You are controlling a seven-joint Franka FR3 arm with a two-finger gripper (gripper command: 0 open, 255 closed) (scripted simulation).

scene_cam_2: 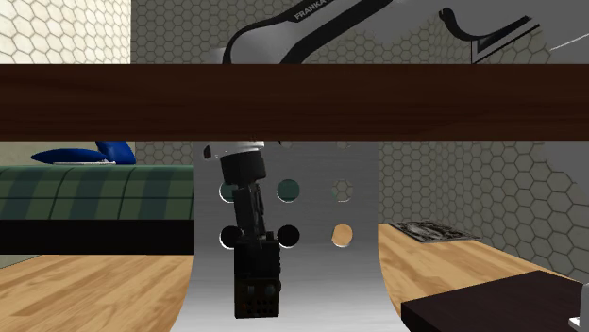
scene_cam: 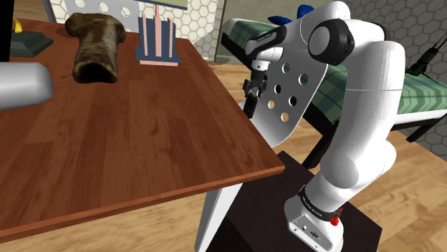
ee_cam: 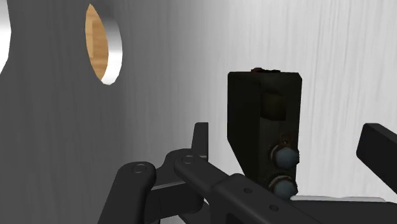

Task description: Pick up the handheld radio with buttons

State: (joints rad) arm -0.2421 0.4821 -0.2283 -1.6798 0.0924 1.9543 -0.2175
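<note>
Wrist view: the gripper (ee_cam: 289,145) is spread, with the black handheld radio (ee_cam: 264,133) between its fingers. There is a gap on one side, and the white perforated chair (ee_cam: 159,95) is close behind. Closing off-centre could, I judge, tip the radio or scrape the chair. Shoulder view, left to right: brown wooden table (scene_cam: 129,143), chair, green-striped bed (scene_cam: 423,91), wood floor (scene_cam: 423,193).

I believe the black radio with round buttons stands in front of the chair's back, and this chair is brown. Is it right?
Not quite. The chair is white, not brown, as the wrist view shows. The black radio with round buttons does stand in front of its back.
</note>
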